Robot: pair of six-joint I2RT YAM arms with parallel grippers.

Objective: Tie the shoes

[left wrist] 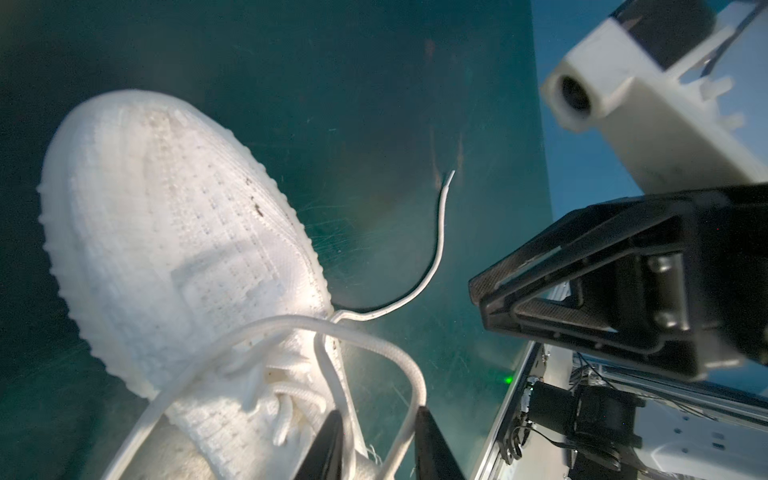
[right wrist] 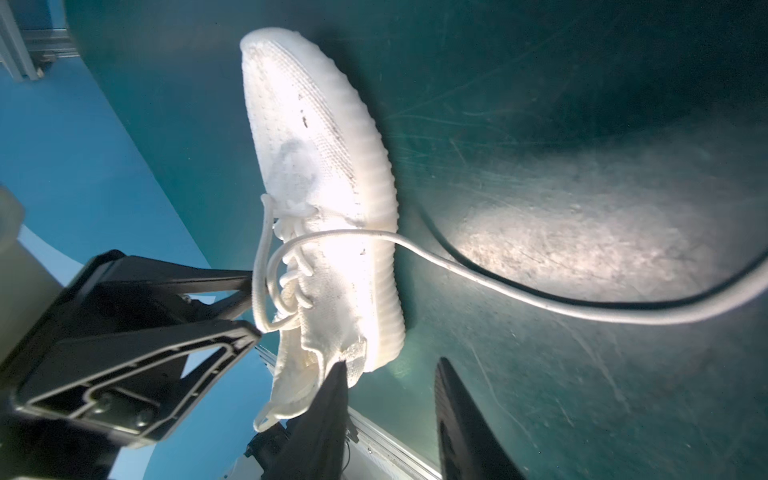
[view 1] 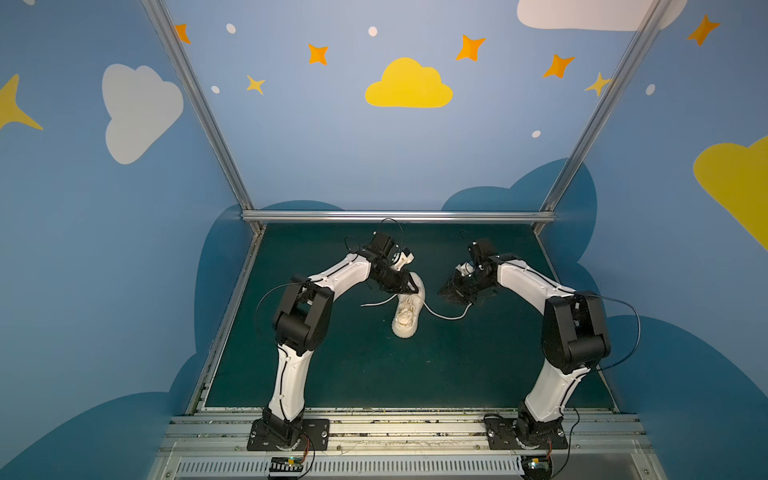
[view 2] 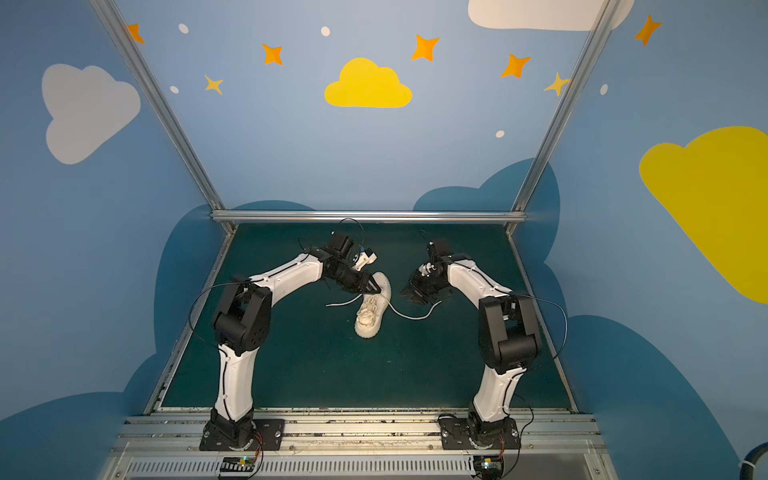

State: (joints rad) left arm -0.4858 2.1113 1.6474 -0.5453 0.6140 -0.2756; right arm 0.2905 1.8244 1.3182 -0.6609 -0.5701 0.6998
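The shoes show as a single off-white knit sneaker [view 1: 405, 318] [view 2: 369, 320] lying on the green mat, seen close in both wrist views [left wrist: 166, 228] [right wrist: 324, 145]. One lace end [view 1: 374, 303] trails left and the other lace end [view 1: 448, 317] trails right across the mat. My left gripper [view 1: 412, 288] [left wrist: 380, 428] hovers over the lacing, open, with a loose lace loop [left wrist: 411, 374] passing between its fingers. My right gripper [view 1: 444, 293] [right wrist: 390, 395] is just right of the shoe's toe end, open, with nothing between its fingers.
The green mat [view 1: 374, 374] is bounded by an aluminium rail [view 1: 399, 216] at the back and blue painted walls on both sides. Both arm bases are bolted to the front rail [view 1: 399, 428].
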